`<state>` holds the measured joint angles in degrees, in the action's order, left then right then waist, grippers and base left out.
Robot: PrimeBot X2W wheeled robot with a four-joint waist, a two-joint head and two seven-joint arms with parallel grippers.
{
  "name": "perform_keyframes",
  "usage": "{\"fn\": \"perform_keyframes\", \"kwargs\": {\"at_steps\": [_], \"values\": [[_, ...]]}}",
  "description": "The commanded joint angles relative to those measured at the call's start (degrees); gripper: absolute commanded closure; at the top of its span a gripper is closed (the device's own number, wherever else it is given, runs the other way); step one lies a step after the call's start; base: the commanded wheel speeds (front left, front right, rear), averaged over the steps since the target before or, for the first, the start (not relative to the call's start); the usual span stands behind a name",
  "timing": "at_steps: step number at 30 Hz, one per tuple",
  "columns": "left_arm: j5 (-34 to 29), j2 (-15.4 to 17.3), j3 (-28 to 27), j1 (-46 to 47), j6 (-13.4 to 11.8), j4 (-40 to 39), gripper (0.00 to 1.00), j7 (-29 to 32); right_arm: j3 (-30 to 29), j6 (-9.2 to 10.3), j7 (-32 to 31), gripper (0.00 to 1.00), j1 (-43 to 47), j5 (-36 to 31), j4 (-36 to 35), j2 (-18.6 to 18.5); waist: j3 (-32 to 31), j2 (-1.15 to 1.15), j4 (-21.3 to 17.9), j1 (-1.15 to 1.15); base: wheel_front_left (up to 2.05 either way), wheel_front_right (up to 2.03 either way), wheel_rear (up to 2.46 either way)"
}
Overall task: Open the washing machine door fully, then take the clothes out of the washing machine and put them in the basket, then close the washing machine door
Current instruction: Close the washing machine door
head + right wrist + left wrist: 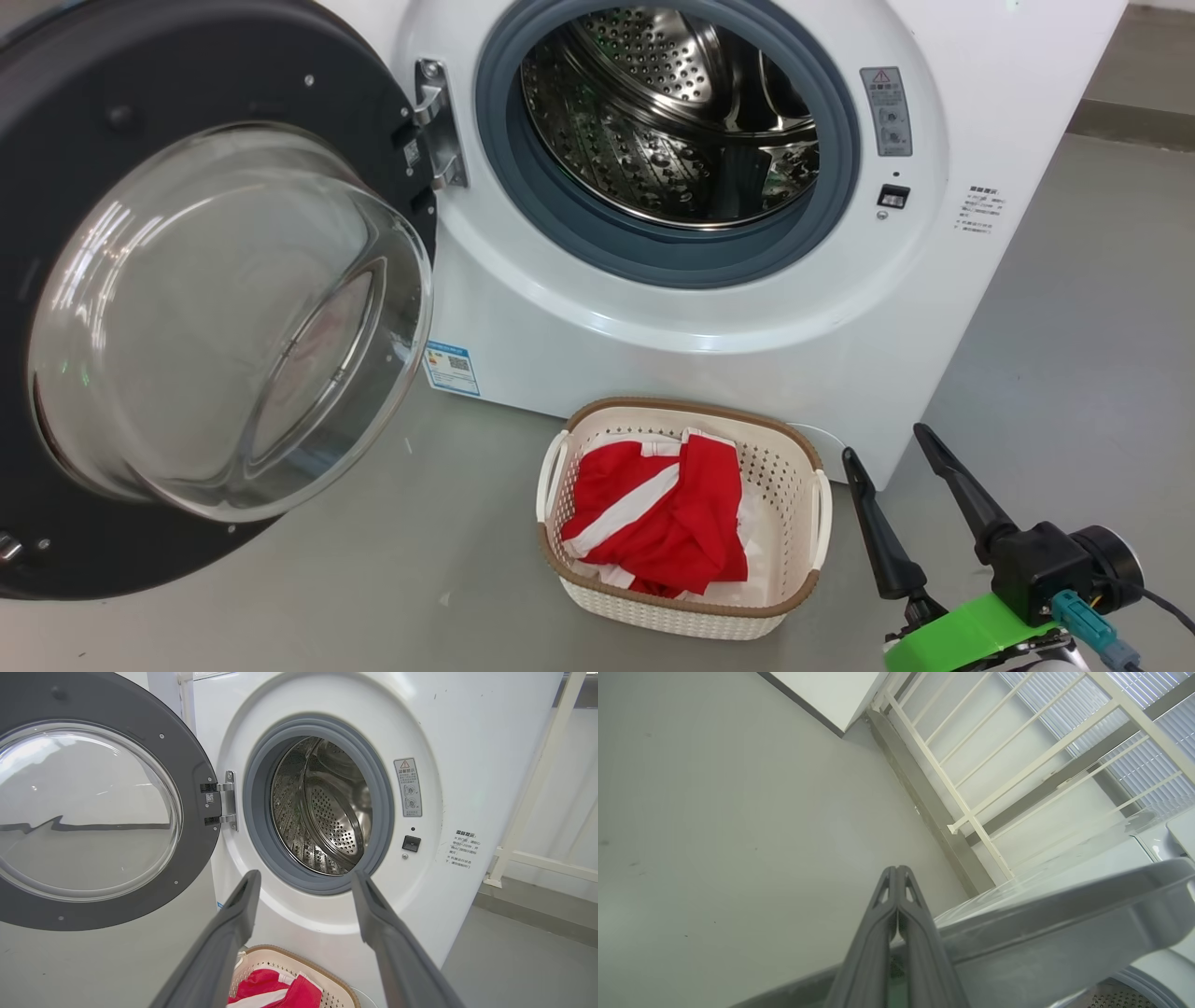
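The white washing machine (709, 317) stands with its washing machine door (201, 308) swung wide to the left, black rim and glass bowl facing me. The steel drum (667, 112) looks bare inside. On the floor in front sits the cream basket (784, 448) with the red and white clothes (658, 518) piled in it. My right gripper (887, 443) hangs open just right of the basket, nothing between its fingers. In the right wrist view, the right gripper (306, 877) points at the washing machine (448, 728), with the door (187, 756) at the left, basket (338, 989) and clothes (275, 989) below. My left gripper (896, 870) is shut on nothing, beside the door's grey edge (1064, 919).
Grey floor (1074, 355) spreads around the machine. A cream railing (971, 765) and a wall with blinds stand behind, seen in the left wrist view. A cream post (537, 779) rises right of the machine.
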<state>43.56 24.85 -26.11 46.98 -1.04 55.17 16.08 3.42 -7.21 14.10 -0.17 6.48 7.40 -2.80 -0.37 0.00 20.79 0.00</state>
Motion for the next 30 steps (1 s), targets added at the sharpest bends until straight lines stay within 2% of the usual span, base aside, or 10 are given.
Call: {"fn": "perform_keyframes", "kwargs": {"at_steps": [1,16,30], "values": [[0.93,3.94,-0.76,1.77,1.08,-0.68,1.00,1.67,1.70,-0.28,0.02,0.00,-0.55,-0.52,-1.63,-0.45,0.17,0.00,-0.25,0.00,0.00,0.00,0.00],[7.14,3.27,-2.12,1.40,5.71,0.62,1.00,12.79,1.94,-0.28,-0.02,0.00,-0.09,-0.23,-1.48,-0.54,-0.22,0.00,0.39,0.00,0.00,0.00,0.00],[12.30,-1.84,-3.82,-2.25,6.38,-5.74,1.00,18.19,1.95,-0.28,0.31,0.00,-0.23,0.14,-1.39,-0.28,0.32,0.00,1.91,0.00,0.00,0.00,0.00]]}}
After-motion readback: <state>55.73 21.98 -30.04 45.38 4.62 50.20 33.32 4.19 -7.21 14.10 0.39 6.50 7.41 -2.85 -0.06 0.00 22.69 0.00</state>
